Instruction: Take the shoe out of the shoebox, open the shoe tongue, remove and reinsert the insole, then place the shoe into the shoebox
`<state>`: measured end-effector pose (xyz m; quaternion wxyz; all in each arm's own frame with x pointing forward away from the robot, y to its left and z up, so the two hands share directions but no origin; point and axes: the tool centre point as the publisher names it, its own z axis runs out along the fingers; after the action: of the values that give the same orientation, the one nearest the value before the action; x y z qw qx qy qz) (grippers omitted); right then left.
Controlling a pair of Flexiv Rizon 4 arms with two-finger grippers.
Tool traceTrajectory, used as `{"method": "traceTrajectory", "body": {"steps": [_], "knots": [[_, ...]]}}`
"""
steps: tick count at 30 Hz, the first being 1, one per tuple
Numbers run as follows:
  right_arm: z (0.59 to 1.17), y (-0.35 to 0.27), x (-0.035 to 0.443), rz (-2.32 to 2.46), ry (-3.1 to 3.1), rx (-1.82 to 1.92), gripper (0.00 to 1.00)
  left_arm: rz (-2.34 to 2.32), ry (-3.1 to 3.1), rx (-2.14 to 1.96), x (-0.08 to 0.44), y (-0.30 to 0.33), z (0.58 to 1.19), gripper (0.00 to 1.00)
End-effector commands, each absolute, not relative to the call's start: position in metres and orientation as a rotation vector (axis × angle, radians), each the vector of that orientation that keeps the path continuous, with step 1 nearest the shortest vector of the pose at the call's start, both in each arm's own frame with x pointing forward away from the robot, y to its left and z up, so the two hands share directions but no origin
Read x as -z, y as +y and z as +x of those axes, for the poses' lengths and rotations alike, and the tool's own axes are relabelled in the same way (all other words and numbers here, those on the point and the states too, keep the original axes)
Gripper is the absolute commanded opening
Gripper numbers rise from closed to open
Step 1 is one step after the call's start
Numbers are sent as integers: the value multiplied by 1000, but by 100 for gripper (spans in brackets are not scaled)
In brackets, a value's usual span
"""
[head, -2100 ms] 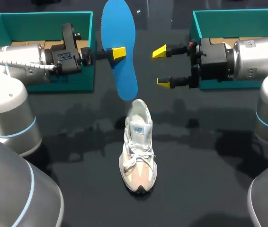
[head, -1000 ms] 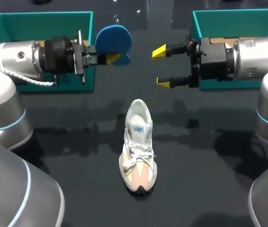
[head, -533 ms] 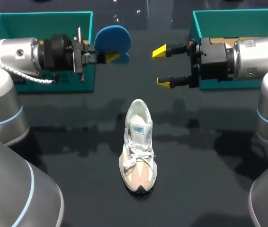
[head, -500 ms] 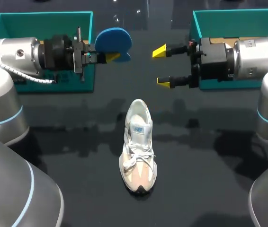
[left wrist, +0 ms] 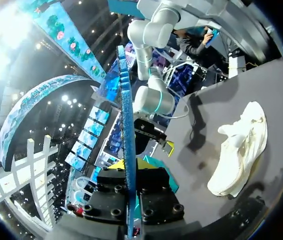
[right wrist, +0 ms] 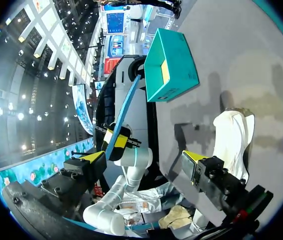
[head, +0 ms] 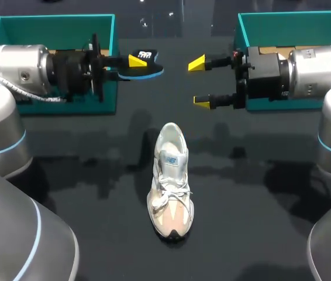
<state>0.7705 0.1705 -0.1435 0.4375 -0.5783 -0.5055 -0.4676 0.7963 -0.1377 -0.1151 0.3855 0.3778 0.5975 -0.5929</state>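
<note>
Being clamped flat between the left gripper's [head: 135,61] jaws, blue insole [head: 150,68] is being held off the table [head: 259,193], just beside left teal shoebox [head: 54,23]. Right gripper [head: 199,82] is being held opposite, jaws wide apart. White shoe [head: 170,182] is being left upright on table, between the arms.

We see a dark, glossy counter [head: 259,193] filling the head view from near edge to far. Its surface carries soft shadows and dim, blurred reflections. In both wrist views we find the same counter as a plain, smooth grey plane.
</note>
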Motion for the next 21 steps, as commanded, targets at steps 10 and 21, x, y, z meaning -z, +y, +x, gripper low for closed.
{"method": "traceTrajectory", "body": {"steps": [10,21], "knots": [[762,189,132,-1409,-1336,1154,100,1127,1313,1285,123,-153,800,0],[752,207,134,-1350,-1436,1120,100,1196,1239,1226,128,-158,804,0]]}}
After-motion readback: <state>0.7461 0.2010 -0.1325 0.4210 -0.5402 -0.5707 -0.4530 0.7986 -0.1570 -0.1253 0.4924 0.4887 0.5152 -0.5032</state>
